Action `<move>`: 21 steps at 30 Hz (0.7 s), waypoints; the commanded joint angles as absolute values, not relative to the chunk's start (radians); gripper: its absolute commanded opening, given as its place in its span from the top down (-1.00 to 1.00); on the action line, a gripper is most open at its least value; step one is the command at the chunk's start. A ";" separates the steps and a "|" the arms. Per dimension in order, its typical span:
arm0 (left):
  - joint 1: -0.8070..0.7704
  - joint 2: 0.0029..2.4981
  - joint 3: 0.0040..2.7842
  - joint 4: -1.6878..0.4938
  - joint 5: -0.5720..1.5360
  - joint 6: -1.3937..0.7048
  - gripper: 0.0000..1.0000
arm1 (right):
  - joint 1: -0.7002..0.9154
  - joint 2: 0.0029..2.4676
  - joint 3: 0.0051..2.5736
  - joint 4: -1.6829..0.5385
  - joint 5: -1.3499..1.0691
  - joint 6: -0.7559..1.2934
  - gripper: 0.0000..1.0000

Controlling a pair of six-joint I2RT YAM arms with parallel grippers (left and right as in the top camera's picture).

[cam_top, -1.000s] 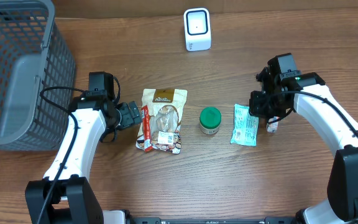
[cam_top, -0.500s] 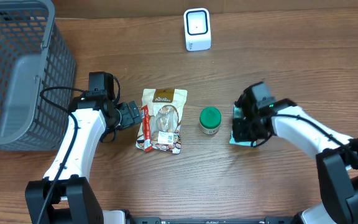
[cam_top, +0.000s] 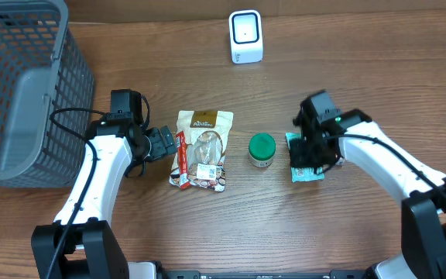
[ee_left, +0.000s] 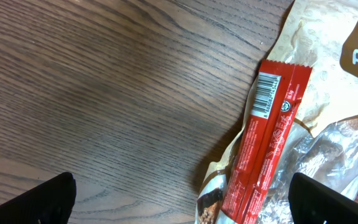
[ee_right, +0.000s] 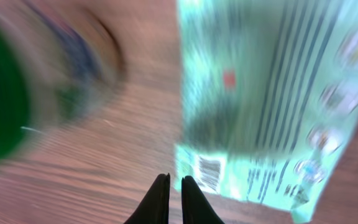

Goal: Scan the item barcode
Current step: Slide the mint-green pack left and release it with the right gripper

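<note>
Right gripper (cam_top: 310,152) shifted over teal packet (ee_right: 260,93), 3 o'clock of jar (cam_top: 262,147); fingers pinched together, empty. Left gripper (cam_top: 159,143) spread wide, idle. Approach step; next: part fingers, grasp packet, show barcode (ee_right: 209,168) to scanner (cam_top: 245,36).

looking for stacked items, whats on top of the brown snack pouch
A red wrapped bar lies on the brown snack pouch, along its left edge in the overhead view, barcode up. The pouch surface beneath it is covered.

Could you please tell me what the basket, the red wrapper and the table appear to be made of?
Basket: grey plastic, probably; matte moulded mesh.
Red wrapper: glossy plastic film, creased, printed barcode.
Table: wood or wood-look laminate; visible grain, low sheen.
</note>
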State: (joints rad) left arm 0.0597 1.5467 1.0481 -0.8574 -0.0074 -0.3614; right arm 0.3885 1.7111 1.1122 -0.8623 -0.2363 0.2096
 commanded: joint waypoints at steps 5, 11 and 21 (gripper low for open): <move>0.057 1.542 1.063 -0.856 -0.010 -0.370 -1.00 | 0.392 1.680 1.147 -0.860 -0.220 0.214 0.81; 0.057 1.542 1.063 -0.856 -0.010 -0.370 -0.99 | 0.392 1.699 1.076 -0.778 -0.124 0.244 0.81; 0.057 1.542 1.063 -0.856 -0.010 -0.370 -0.99 | 0.392 1.726 0.977 -0.689 -0.055 0.244 0.70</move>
